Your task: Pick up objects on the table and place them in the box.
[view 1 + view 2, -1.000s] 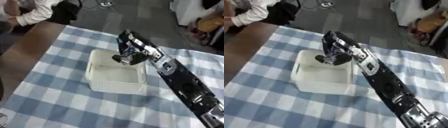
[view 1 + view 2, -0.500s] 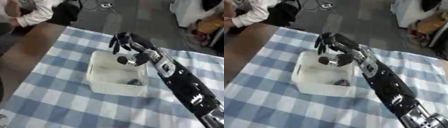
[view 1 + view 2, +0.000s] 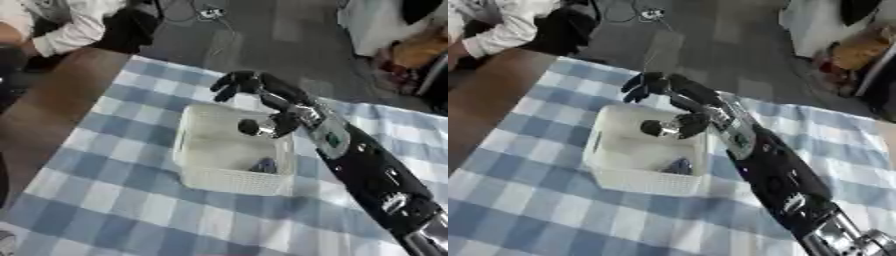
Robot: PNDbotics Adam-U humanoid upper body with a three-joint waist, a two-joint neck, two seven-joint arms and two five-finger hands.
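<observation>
A white box (image 3: pixel 199 177) stands on the blue-and-white checked tablecloth (image 3: pixel 96 200). Inside it, near the front right corner, lies a small dark grey object (image 3: pixel 263 165). My right hand (image 3: pixel 255 90) hangs over the box's far right side, fingers open but bent, thumb pointing left across the box, holding nothing. The black right arm (image 3: pixel 367 170) runs from the lower right corner up to the box. My left hand shows in neither view.
A bare brown table surface (image 3: pixel 39 115) lies left of the cloth. A person in a white sleeve (image 3: pixel 74 32) sits at the far left edge. Grey floor and clutter (image 3: pixel 411 47) lie beyond the table.
My right hand has gone from curled over the box to spread open and has shifted slightly sideways. The dark object, not visible a second ago, now lies on the box's floor.
</observation>
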